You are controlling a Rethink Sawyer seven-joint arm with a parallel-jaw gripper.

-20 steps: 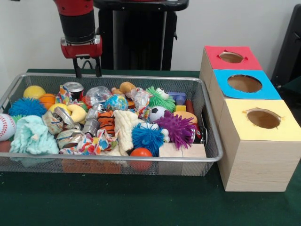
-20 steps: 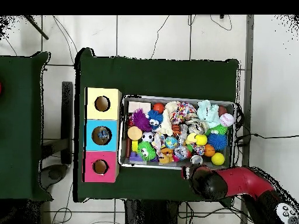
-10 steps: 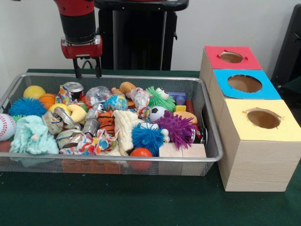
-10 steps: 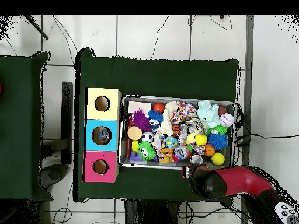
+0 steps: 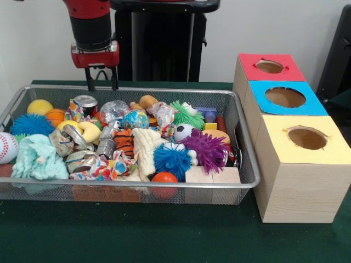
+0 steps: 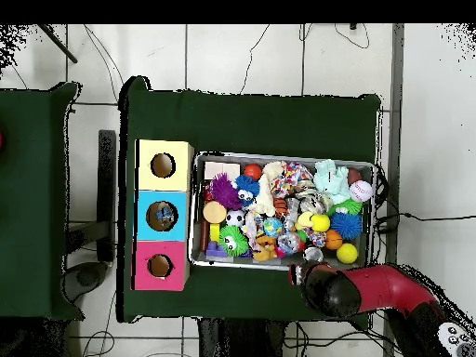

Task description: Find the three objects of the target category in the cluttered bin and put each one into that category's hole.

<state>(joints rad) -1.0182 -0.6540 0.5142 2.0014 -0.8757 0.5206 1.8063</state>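
Front view shows the empty pincer (image 5: 101, 80), prongs fully parted, poised above the bin's (image 5: 164, 91) far rim, the silver can (image 5: 85, 103) just below and nearer the camera.

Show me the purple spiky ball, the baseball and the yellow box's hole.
purple spiky ball (image 5: 207, 148), front view, middle of its spikes.
baseball (image 5: 6, 148), front view, its white face at the bin's end.
yellow box's hole (image 5: 307, 138), front view, the opening's middle.
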